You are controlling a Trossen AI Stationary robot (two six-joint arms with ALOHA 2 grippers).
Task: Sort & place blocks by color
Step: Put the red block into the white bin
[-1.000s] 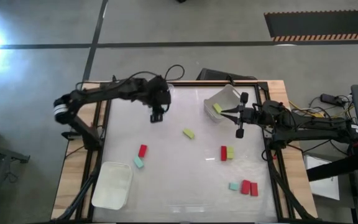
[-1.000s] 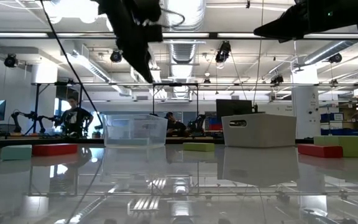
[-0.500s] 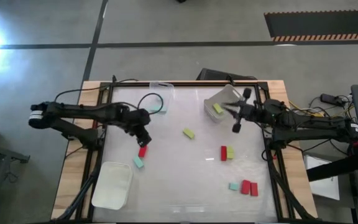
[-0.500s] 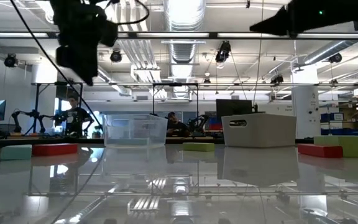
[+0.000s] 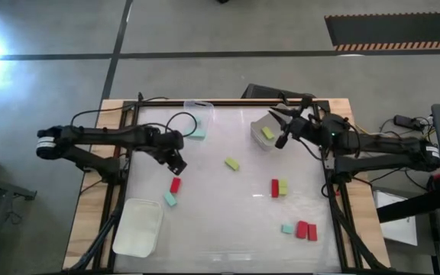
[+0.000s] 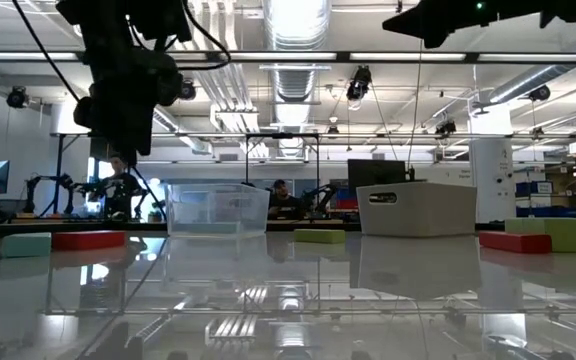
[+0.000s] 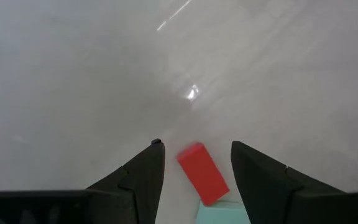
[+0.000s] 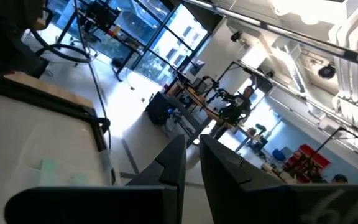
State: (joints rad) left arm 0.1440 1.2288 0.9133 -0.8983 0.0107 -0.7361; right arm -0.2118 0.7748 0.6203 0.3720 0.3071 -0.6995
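Observation:
Small blocks lie flat on the white table: a red block (image 5: 175,184) beside a teal block (image 5: 170,199), a yellow-green block (image 5: 231,163), a red and yellow-green pair (image 5: 278,187), and a teal and two red ones (image 5: 302,229). My left gripper (image 5: 176,162) hovers open above the first red block (image 7: 202,172), fingers either side, apart from it. My right gripper (image 5: 282,136) is shut in the air by the white bin (image 5: 260,122), which holds a yellow-green block (image 5: 267,134).
A clear tray (image 5: 197,114) at the far edge holds a teal block (image 5: 197,134). A translucent white tray (image 5: 138,226) lies at the near left corner. The low view shows the clear tray (image 6: 218,208) and the white bin (image 6: 416,208). Wooden table edges frame the white surface.
My left gripper has swung from the clear tray at the far middle toward the near left, and now stands over the red block. My right gripper has risen a little and turned toward the far edge, beside the white bin. No block has moved.

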